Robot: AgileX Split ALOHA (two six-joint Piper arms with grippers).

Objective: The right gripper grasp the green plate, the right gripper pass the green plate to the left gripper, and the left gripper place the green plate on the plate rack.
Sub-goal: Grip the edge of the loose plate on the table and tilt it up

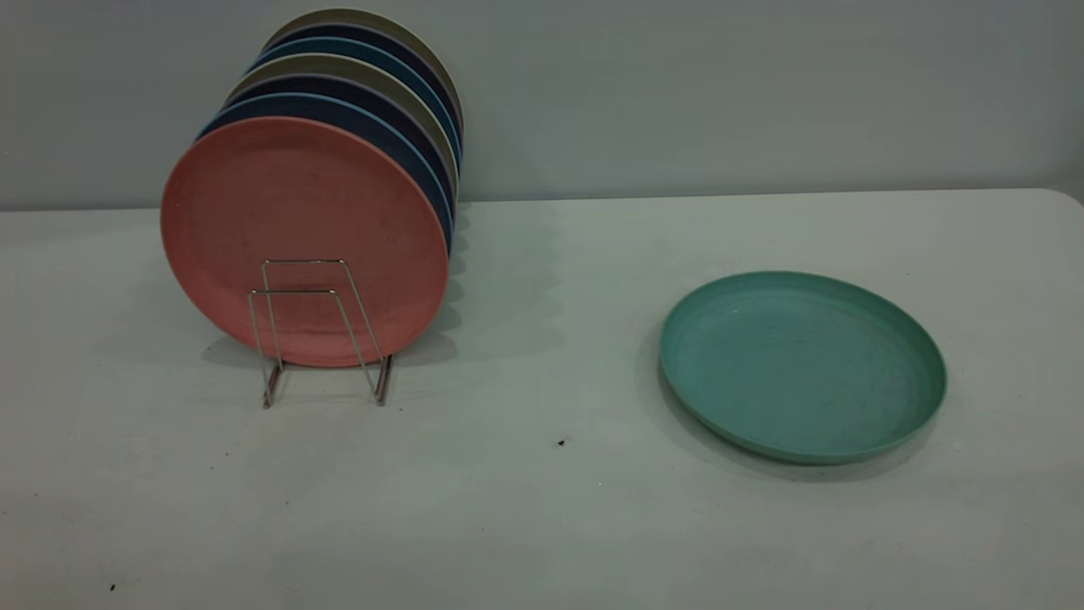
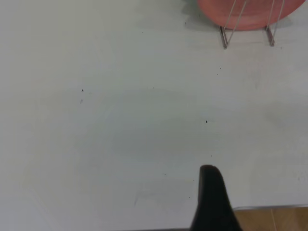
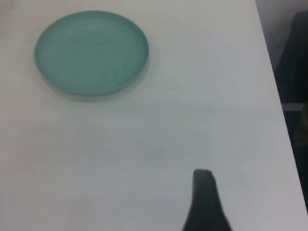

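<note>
Exterior view shows the green plate (image 1: 803, 364) lying flat on the bench (image 1: 542, 508), well apart from the plate rack (image 1: 318, 330), which holds a salmon-pink plate (image 1: 296, 220) in front of darker plates. Each wrist view shows one black finger, of the left gripper (image 2: 214, 202) and of the right gripper (image 3: 206, 204), above bare bench; I cannot tell whether either is released or clenched.

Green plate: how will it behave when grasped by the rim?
The green plate looks like thin matte plastic, so probably light and stiff. Lying flat on the table with a low rim, it may skid when nudged and likely won't tip.
</note>
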